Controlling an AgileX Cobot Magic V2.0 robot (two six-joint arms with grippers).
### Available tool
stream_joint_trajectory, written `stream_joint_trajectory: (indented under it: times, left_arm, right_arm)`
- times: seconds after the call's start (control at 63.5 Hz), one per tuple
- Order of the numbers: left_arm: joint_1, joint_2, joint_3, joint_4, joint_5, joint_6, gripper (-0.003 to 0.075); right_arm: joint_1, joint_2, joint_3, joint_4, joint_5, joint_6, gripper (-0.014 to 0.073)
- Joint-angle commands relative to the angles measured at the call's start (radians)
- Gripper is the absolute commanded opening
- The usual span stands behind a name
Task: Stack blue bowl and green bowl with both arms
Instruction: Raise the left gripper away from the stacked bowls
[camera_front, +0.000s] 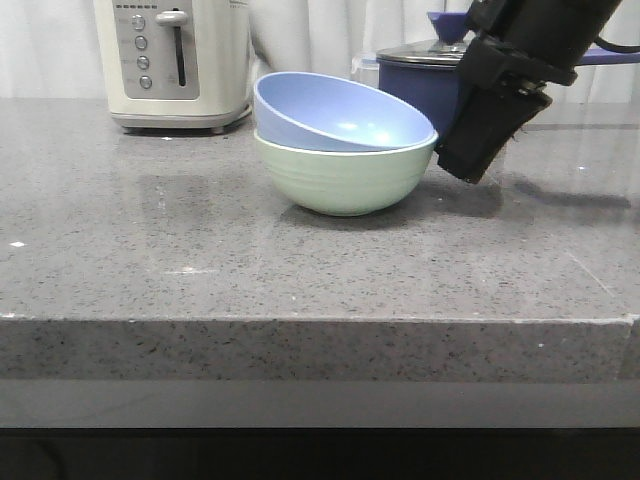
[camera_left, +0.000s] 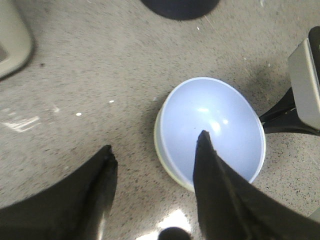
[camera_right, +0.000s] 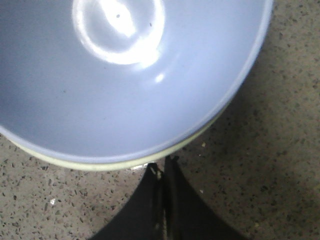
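The blue bowl (camera_front: 335, 115) sits tilted inside the green bowl (camera_front: 345, 180) at the middle of the grey counter, its left side raised. My right gripper (camera_front: 465, 165) is shut and empty, its tips just off the bowls' right rim. In the right wrist view the shut gripper (camera_right: 162, 162) lies right beside the green rim (camera_right: 100, 164), under the blue bowl (camera_right: 125, 75). My left gripper (camera_left: 155, 142) is open and empty, high above the stacked blue bowl (camera_left: 220, 125) and green rim (camera_left: 157, 142). It is out of the front view.
A cream toaster (camera_front: 175, 60) stands at the back left. A dark navy lidded saucepan (camera_front: 420, 75) stands right behind the bowls, next to my right arm. The counter's front edge (camera_front: 320, 320) runs across the near side.
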Motion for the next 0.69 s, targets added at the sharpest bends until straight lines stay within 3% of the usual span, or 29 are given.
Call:
stream_joint_trajectory:
  times: [0.0,0.299,0.678]
  left_arm:
    - [0.027,-0.159,0.085,0.000,-0.095,-0.010,0.0355]
    - [0.056,-0.543,0.482,0.107,-0.171,-0.010,0.0355]
    - [0.056,-0.912,0.825,0.103,-0.278,-0.010,0.0355]
  right_arm:
    - [-0.002,-0.041,-0.024,0.033,-0.014,-0.011,-0.0063]
    - [-0.002,-0.041,-0.024,0.033,-0.014,-0.011,-0.0063]
    - [-0.002,-0.041,-0.024,0.033,-0.011,-0.011,-0.0063]
